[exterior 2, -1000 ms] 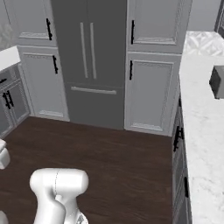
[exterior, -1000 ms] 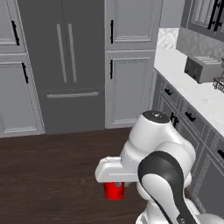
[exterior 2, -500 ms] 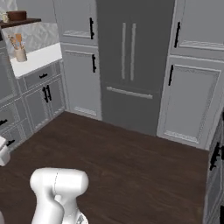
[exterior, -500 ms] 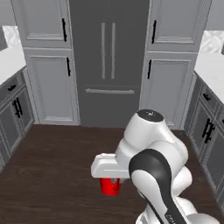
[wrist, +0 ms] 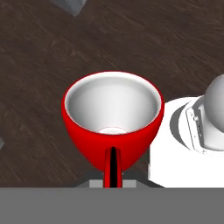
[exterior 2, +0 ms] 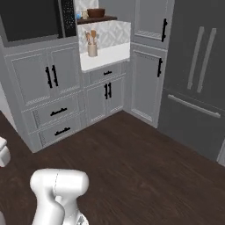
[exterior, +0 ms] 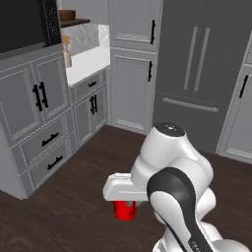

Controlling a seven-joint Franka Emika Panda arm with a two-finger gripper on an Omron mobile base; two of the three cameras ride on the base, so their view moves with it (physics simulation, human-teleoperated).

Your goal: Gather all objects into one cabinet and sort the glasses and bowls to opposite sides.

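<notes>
Red cup (wrist: 113, 118), bright, glossy and white inside: you have it pinched by its handle in the closed gripper (wrist: 113, 168), the handle showing against the outer wall. In the left base view you see that cup (exterior: 124, 209) hanging upright under the hand, above the dark wood floor (exterior 2: 145, 158). Further out, your right base view shows a white counter (exterior 2: 107, 56) over grey cabinets, with a beige utensil crock (exterior 2: 92, 49) holding wooden spoons. Above it, a wide dark brown bowl (exterior 2: 96, 12) sits on a wooden shelf (exterior 2: 96, 19).
</notes>
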